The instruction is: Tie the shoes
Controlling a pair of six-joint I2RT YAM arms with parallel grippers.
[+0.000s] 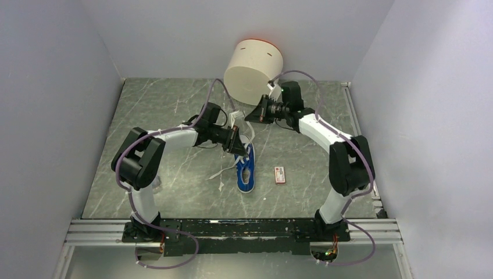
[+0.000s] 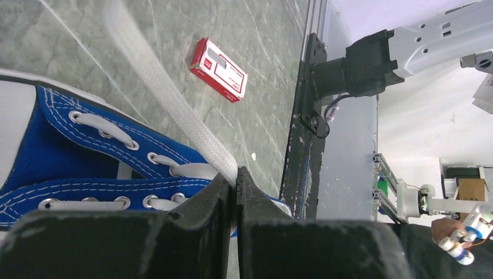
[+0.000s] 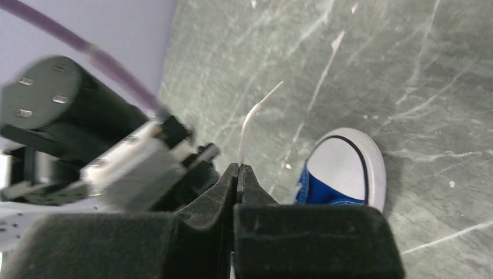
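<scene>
The blue sneaker [image 1: 245,168] lies on the worktop [image 1: 163,110] between the arms; it is judged light and soft, its flat white lace [image 2: 174,110] limp and best taken near the tips. That lace is pinched in the closed left gripper [image 2: 235,174], a thin lace end [image 3: 251,122] in the closed right gripper [image 3: 238,168]. No writing can be read on the sneaker or the red-and-white packet [image 2: 218,70].

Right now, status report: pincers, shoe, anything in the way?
Left pincer shut on lace. Right pincer shut on lace end. Shoe untied. Packet lies apart, not blocking.
</scene>
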